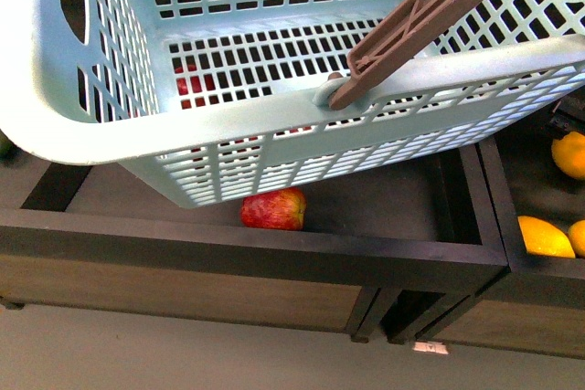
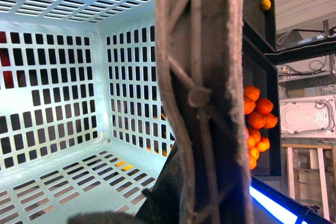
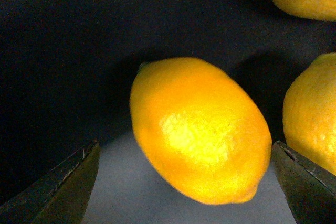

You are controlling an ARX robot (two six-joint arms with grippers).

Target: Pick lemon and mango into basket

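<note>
The lemon (image 3: 199,129) lies on the dark floor of its bin, centred in the right gripper (image 3: 185,145). The jaws stand wide open, 1 finger on each side, neither touching the skin. 2 more yellow fruits (image 3: 315,114) sit near, 1 of them just beside a finger, so that side is tight; the other side is bare floor.

The small red fruit, an apple, rests in the neighbouring bin (image 1: 274,248), close to its front wall and right under the raised basket (image 1: 183,148). The left wrist view shows the basket's floor bare, so I judge 0 of 2 fruits delivered. The lemon is lined up but not yet gripped, and the mango is untouched.

The handle (image 2: 199,98) fills that view. I cannot tell how the left gripper's jaws stand, though I suppose it carries the basket. The basket hangs low over the apple's bin and leaves little room there. The divider (image 1: 489,189) between the bins is an edge I must clear.
</note>
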